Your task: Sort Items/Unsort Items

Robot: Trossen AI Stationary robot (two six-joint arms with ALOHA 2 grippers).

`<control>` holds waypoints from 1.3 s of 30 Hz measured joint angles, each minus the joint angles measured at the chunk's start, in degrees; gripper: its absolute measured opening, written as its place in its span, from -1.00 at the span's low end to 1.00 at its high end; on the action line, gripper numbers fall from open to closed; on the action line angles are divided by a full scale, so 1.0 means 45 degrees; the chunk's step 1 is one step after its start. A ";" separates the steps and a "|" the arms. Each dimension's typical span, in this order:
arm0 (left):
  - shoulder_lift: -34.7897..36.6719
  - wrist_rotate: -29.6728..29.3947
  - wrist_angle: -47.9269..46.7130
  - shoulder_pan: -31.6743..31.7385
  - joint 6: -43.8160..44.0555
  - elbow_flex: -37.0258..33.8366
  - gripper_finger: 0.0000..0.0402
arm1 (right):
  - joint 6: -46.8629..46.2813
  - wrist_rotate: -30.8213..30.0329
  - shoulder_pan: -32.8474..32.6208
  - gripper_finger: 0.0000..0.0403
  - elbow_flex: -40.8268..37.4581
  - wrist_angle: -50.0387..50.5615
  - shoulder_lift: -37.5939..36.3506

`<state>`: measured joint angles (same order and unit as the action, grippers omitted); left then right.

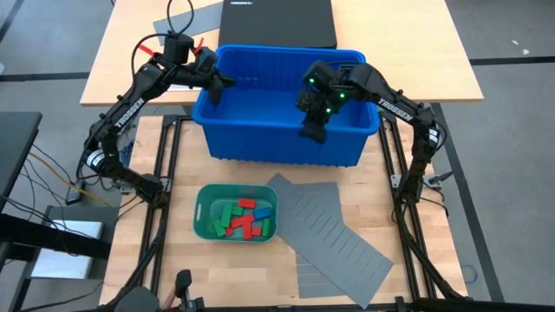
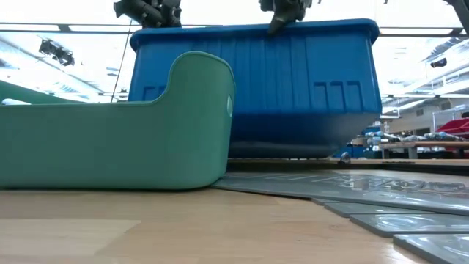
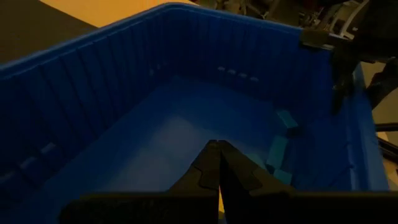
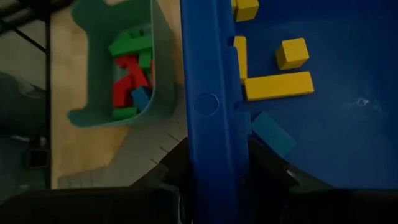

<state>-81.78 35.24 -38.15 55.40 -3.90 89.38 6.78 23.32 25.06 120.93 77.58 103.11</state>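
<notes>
Near edge of the light wooden table (image 1: 139,217): flat grey slotted divider sheets (image 1: 334,234), overlapping, lying beside the tray.

Teal-green oblong plastic tray (image 1: 201,208) — just left of the sheets. It holds part of the small rectangular toy blocks (image 1: 244,217), red, green and blue, heaped loosely.

Large blue ribbed plastic bin (image 1: 286,147) — behind the tray, in the middle of the table. On its floor lie more items: yellow blocks (image 4: 277,85) close to the near wall, and pale blue blocks (image 3: 278,149) near the same wall.

Right gripper (image 1: 314,130) — lowered over the bin's near wall, its two dark fingers (image 4: 267,165) straddling the rim, one outside and one inside, narrowly parted with the wall between them. No block is held.

Left gripper (image 1: 221,82) — at the bin's far left corner, above the rim, pointing into the bin. Its fingers (image 3: 214,168) are pressed together, empty.

Far edge: a closed black laptop (image 1: 277,22) on a second wooden table behind the bin.
</notes>
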 joint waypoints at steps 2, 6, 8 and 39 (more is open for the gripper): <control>0.0000 0.0000 0.0081 0.0000 0.0201 0.0000 -0.97 | -0.0306 0.0228 -0.0001 -0.49 0.0264 0.0011 0.0000; 0.0005 0.0001 0.0526 0.0000 0.0451 0.0000 -0.97 | -0.0798 0.0552 0.0044 -0.49 0.0894 0.0092 -0.0005; 0.0005 0.0002 0.0813 0.0000 0.0653 0.0000 -0.97 | -0.0961 0.0668 0.0147 -0.49 0.1126 0.0096 -0.0010; 0.0005 0.0003 0.1257 0.0000 0.1196 0.0000 -0.97 | -0.1663 0.3463 0.2266 -0.49 0.1296 -0.1293 -0.0063</control>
<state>-81.76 35.26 -32.50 55.40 1.48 89.38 -0.70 38.90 35.26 126.76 71.77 102.83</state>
